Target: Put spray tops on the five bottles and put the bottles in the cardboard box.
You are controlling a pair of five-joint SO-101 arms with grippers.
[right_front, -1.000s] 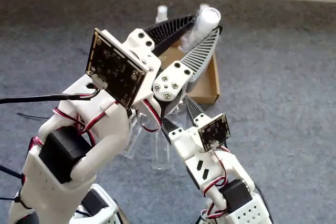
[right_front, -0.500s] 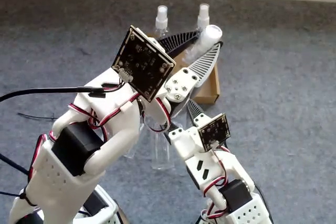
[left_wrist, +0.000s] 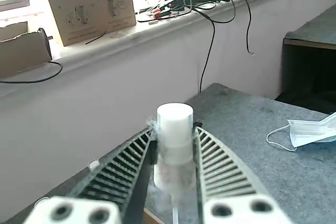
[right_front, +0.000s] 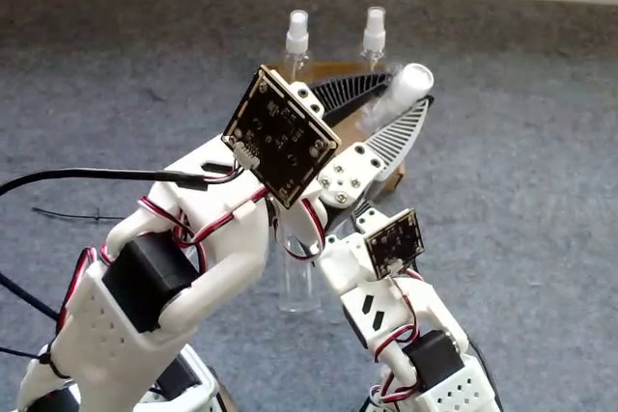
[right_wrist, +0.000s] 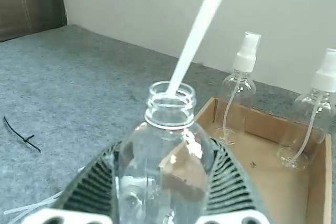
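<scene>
Two bottles (right_wrist: 237, 103) w/ tops stored in box (right_wrist: 265, 192); open bottle (right_wrist: 164, 156) clamped by right fingers (right_wrist: 92, 184) so spray top (left_wrist: 175, 140), clenched by left fingers (left_wrist: 220, 166), can be seated.

The left tool (left_wrist: 175, 134) clamps a white-capped spray top (left_wrist: 175, 121) upright between ribbed fingers (left_wrist: 220, 163), above the grey surface (left_wrist: 247, 114).
</scene>
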